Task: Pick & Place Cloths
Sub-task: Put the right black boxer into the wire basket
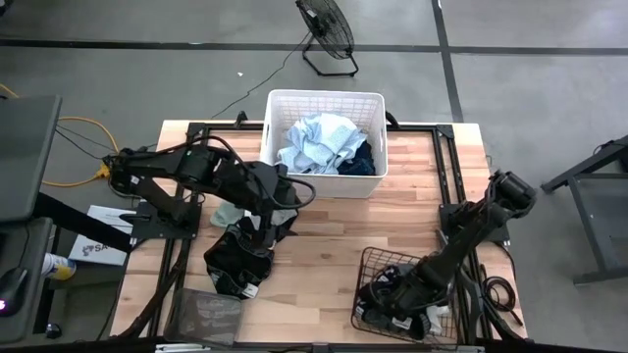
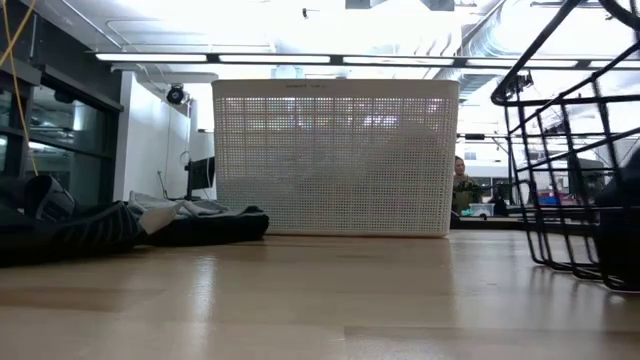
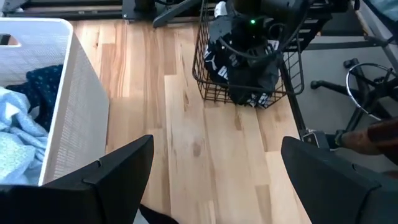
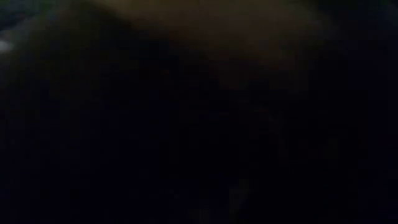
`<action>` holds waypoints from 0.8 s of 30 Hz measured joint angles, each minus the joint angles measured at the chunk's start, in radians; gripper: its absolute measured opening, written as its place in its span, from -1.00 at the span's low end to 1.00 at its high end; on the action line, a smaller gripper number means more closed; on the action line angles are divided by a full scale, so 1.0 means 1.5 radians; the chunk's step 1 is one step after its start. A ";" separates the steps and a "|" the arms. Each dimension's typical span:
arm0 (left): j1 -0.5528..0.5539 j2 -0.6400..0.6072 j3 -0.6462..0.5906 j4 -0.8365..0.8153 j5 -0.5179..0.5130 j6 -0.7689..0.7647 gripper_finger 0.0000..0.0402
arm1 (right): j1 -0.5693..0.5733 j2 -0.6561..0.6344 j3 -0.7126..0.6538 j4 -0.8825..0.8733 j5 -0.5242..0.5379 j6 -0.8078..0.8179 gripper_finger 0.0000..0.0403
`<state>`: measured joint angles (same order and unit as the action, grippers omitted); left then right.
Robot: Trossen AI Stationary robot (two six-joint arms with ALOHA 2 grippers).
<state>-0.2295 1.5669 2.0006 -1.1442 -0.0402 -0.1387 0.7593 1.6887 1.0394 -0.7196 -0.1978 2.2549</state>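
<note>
Evidently, black cloth (image 3: 249, 74) was heaped in the wire basket (image 1: 368, 270) at five o'clock, the right gripper (image 1: 392, 299) buried in it, its finger state untellable. Snagging on withdrawal was the risk. Light blue cloths (image 1: 316, 142) filled the white basket (image 1: 324, 96) at twelve; the left gripper (image 3: 214, 165) was spread apart, empty.

Both arms are dark — near-black housings of chunky rounded joints joined by straight links. The left arm (image 1: 196, 172) has a black cable looping loose beside its forearm. The right arm (image 1: 471, 230) ends its upper segment in a rounded grey-black joint cap. The left claw (image 3: 211, 174) shows two broad, flat, matte black fingers (image 3: 112, 177) with angled edges. On the right arm's wrist housing a small green light (image 3: 252, 23) glows — black cables curl around it.
</note>
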 joint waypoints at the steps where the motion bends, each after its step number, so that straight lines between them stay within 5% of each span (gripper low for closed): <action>1: 0.000 -0.002 0.000 0.000 -0.001 0.000 0.73 | 0.000 -0.011 -0.001 -0.007 0.010 0.000 -0.74; 15: 0.000 -0.019 0.000 -0.007 -0.015 0.007 0.73 | -0.001 -0.201 -0.003 -0.152 0.123 0.007 0.03; 24: 0.000 -0.019 0.000 -0.007 -0.015 0.002 0.73 | 0.000 -0.302 -0.002 -0.163 0.143 -0.020 0.16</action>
<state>-0.2295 1.5387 2.0006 -1.1549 -0.0628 -0.1360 0.7589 1.2357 1.0363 -0.9642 0.0165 2.2253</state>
